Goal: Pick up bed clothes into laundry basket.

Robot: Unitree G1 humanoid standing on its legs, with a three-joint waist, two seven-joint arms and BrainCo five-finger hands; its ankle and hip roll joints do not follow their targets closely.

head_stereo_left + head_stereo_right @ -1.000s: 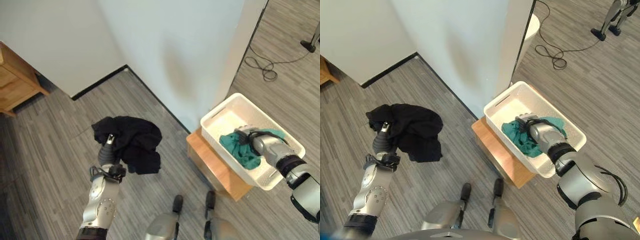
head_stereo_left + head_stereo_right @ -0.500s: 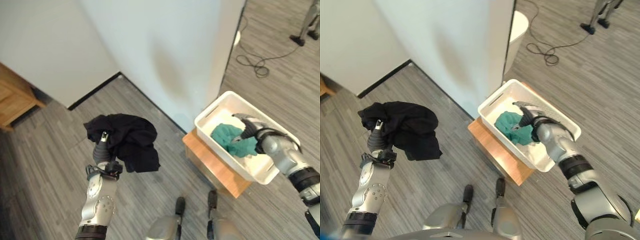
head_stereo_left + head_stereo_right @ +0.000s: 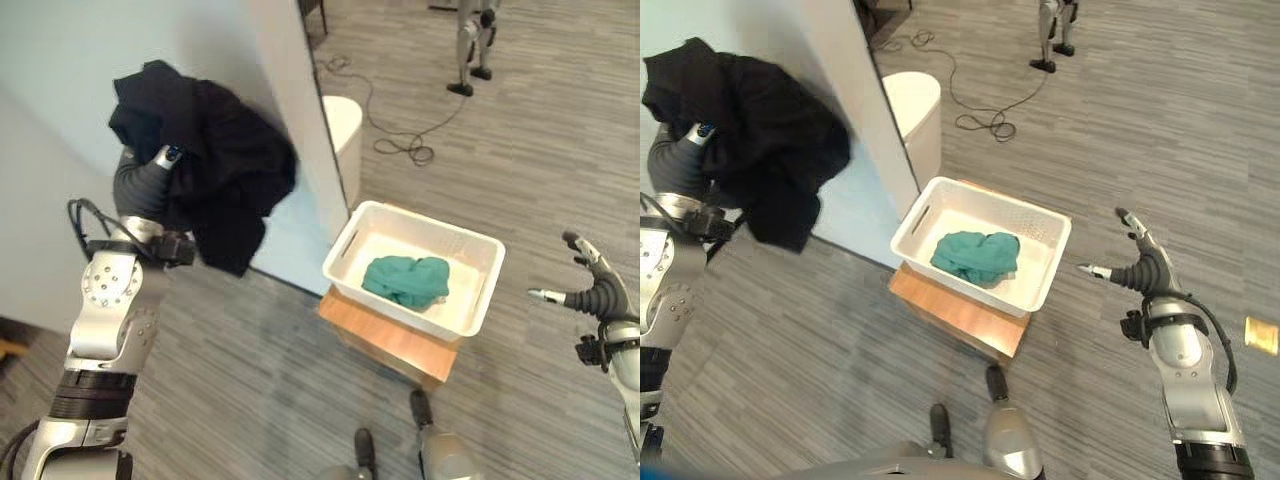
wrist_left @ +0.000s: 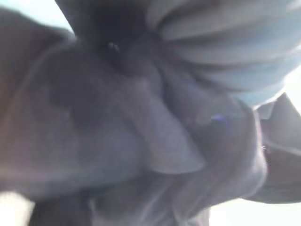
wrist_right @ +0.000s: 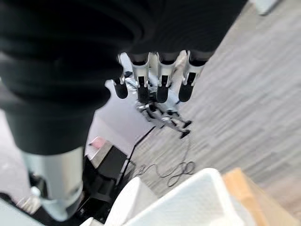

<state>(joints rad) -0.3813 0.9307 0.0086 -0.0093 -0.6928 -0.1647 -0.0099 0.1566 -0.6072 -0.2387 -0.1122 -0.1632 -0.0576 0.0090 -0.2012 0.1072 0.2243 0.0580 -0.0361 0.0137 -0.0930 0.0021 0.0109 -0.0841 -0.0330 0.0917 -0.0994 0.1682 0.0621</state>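
The left hand [image 3: 150, 185] is raised high beside the pale wall [image 3: 60, 60] with a bundle of black clothes [image 3: 215, 165] draped over and hanging from it — its fingers are buried in the cloth, so I cannot tell how they sit. The white laundry basket [image 3: 345, 255] rests on a low wooden stand [image 3: 385, 345] and holds a crumpled teal garment [image 3: 405, 280] — off to its right, well apart, the right hand [image 3: 1140, 268] hovers with fingers spread wide, holding nothing

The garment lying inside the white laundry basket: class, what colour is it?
Teal green. The garment shows best in the left eye view, lying in the laundry basket.
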